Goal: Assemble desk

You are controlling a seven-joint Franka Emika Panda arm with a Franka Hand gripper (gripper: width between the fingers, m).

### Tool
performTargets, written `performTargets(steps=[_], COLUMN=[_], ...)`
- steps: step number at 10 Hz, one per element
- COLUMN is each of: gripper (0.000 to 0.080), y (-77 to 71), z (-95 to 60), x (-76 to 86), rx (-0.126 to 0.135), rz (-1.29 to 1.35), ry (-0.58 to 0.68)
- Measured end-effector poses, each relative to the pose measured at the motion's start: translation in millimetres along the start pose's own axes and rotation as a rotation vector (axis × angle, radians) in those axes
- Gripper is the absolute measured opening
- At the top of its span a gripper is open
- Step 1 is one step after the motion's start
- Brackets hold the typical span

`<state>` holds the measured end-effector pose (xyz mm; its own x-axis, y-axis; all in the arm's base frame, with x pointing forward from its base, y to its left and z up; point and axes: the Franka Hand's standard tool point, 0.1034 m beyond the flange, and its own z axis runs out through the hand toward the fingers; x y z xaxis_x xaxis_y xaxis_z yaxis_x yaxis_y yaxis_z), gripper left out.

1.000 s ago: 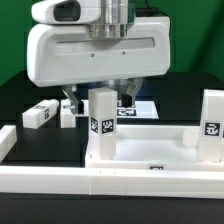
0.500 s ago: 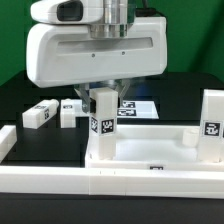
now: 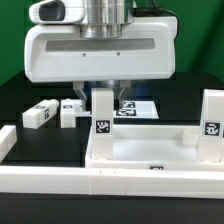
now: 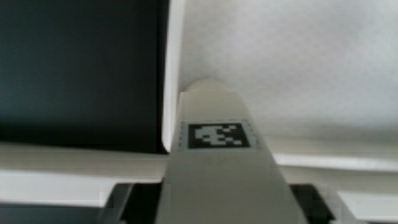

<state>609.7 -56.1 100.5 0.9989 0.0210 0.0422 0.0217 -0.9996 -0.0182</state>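
The white tabletop (image 3: pixel 150 165) lies rim up near the front. One white leg (image 3: pixel 102 118) stands upright at its corner on the exterior view's left, with a tag facing the camera. My gripper (image 3: pixel 102 98) hangs right above this leg, its fingers on either side of the leg's top, shut on it. In the wrist view the leg (image 4: pixel 217 140) runs between the two dark fingers (image 4: pixel 128 203) of the gripper (image 4: pixel 214 205). A second leg (image 3: pixel 211 125) stands at the right corner. Two more legs (image 3: pixel 38 114) (image 3: pixel 70 108) lie loose on the black table.
The marker board (image 3: pixel 142 108) lies flat on the table behind the gripper. A long white rail (image 3: pixel 50 185) runs along the front, in front of the tabletop, with a short raised end at the exterior view's left (image 3: pixel 6 140).
The gripper has turned about the upright leg and its fingers now show closer together. The leg's tag face has turned slightly. The other parts have not moved.
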Motion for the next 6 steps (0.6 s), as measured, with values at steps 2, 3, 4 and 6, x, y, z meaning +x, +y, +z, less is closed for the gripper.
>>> performTargets(steps=[2, 3, 4, 6], gripper=[0.0288, 0.0290, 0.0290, 0.0296], y=[-0.8, 0.3, 7.0, 8.0], z=[0.3, 0.3, -0.1, -0.3], x=[-0.1, -0.2, -0.8, -2.2], rx=[-0.002, -0.003, -0.008, -0.012], rz=[0.200, 0.302, 0.383, 0.485], ry=[0.003, 0.003, 0.006, 0.000])
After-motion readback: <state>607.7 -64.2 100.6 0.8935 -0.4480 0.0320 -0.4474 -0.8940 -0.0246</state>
